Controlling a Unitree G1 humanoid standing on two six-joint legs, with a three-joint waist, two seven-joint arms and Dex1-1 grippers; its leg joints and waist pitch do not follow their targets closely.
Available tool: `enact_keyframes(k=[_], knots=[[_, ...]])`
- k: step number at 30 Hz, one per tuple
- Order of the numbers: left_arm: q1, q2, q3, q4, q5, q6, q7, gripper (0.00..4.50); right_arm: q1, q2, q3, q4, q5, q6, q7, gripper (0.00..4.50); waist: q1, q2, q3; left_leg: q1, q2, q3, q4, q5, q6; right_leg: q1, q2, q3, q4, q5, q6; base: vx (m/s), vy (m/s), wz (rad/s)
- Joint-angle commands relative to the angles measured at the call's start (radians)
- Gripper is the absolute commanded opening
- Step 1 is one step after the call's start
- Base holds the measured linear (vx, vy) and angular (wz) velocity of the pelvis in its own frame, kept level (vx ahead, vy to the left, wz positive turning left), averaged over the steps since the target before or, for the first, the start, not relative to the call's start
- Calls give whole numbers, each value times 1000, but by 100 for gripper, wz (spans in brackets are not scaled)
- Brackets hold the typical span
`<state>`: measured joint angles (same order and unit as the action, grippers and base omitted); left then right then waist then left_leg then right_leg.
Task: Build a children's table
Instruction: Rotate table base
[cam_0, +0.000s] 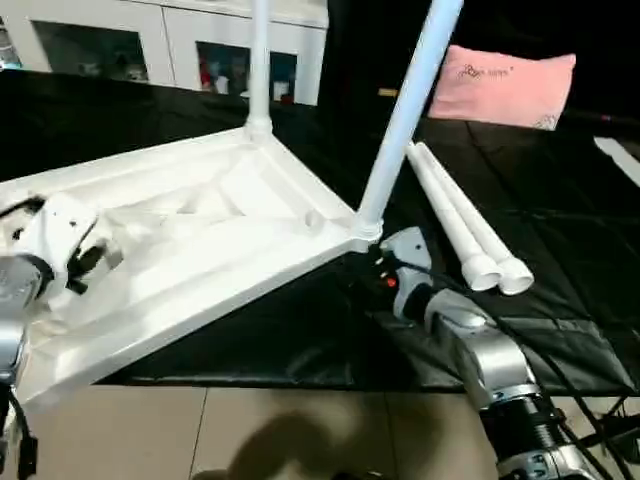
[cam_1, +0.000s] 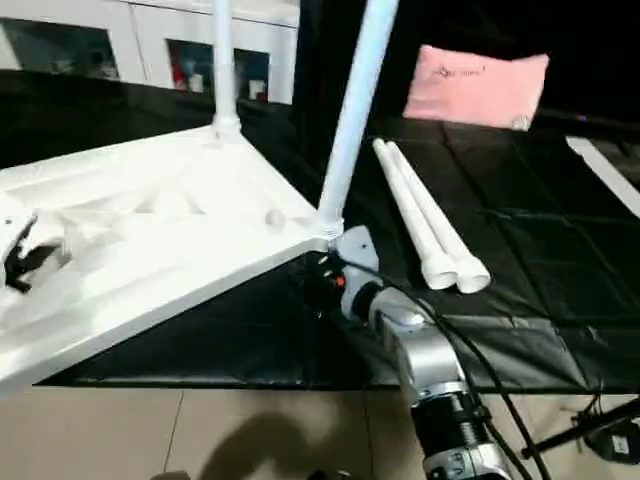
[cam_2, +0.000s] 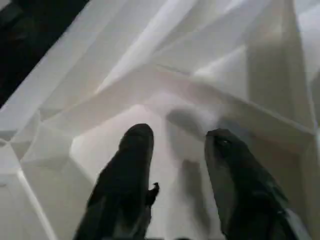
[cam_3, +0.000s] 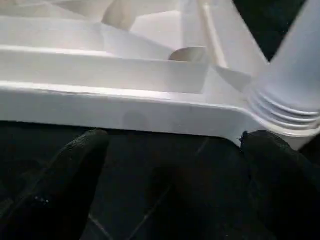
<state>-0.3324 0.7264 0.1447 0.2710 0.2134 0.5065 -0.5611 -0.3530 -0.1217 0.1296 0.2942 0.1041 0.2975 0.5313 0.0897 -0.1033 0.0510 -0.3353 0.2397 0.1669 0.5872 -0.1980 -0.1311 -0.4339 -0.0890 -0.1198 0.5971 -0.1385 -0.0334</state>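
The children's table lies upside down on the black mat, its white ribbed top (cam_0: 200, 240) tilted with the underside up. One leg (cam_0: 260, 60) stands in the far corner socket, and a second leg (cam_0: 405, 110) leans out of the near right corner socket. Two loose legs (cam_0: 460, 215) lie side by side on the mat to the right. My left gripper (cam_2: 177, 137) hovers open over the ribs at the top's left end, holding nothing. My right gripper (cam_3: 175, 142) is wide open just in front of the rim, below the near right socket (cam_3: 280, 112).
A pink pillow (cam_0: 505, 85) rests at the back right of the black mat (cam_0: 560, 250). A white cabinet with glass doors (cam_0: 170, 40) stands behind. The mat's front edge meets tiled floor (cam_0: 300, 430), and black cables (cam_1: 590, 430) trail at the lower right.
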Motion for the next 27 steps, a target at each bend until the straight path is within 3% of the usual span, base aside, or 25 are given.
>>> enact_keyframes(k=[1, 6, 8, 14, 18, 23, 27], knots=[[-23, 16, -34, 29, 41, -13, 3, 138, -17, -20, -1, 13, -16, 11, -11, 450, -5, 34, -56, 0, -8, 6, -82, -263, -4, 57, -43, 55, -72, -363, -82, 0, 0, 0], [-25, 56, -100, 51, 67, 20, -32, 104, -23, -23, 1, 44, -42, 19, -25, 450, -5, 32, -55, -2, -12, 5, -81, -271, -8, 58, -46, 56, -73, -395, -79, 0, 0, 0], [-25, 67, -132, 57, 41, 28, -112, 71, -38, -16, 4, 76, -45, 13, -42, 450, -5, 32, -57, -3, -12, 3, -81, -257, -10, 59, -48, 57, -72, -399, -78, 0, 0, 0], [-30, 71, -192, 19, -51, 52, -322, 41, -98, 24, -3, 193, -62, -29, -89, 450, -8, 33, -57, 1, -9, 5, -81, -264, -22, 55, -48, 60, -65, -366, -116, 0, 0, 0], [-22, 80, -243, -31, -102, 66, -445, 10, -140, 46, -2, 277, -77, -46, -114, 450, -5, 34, -60, 4, -7, 9, -81, -231, -34, 56, -46, 65, -50, -270, -159, 0, 0, 0], [-18, 55, -287, -159, -238, 70, -633, 10, -202, 61, -4, 380, -67, -49, -118, 450, -5, 30, -58, -1, -10, 10, -82, -233, -41, 62, -46, 68, -48, -286, -154, 0, 0, 0], [-42, 26, -311, -190, -278, 93, -681, 10, -233, 67, -15, 431, -74, -61, -129, 450, -9, 27, -58, -4, -12, 11, -80, -244, -42, 63, -47, 69, -54, -336, -131, 0, 0, 0]])
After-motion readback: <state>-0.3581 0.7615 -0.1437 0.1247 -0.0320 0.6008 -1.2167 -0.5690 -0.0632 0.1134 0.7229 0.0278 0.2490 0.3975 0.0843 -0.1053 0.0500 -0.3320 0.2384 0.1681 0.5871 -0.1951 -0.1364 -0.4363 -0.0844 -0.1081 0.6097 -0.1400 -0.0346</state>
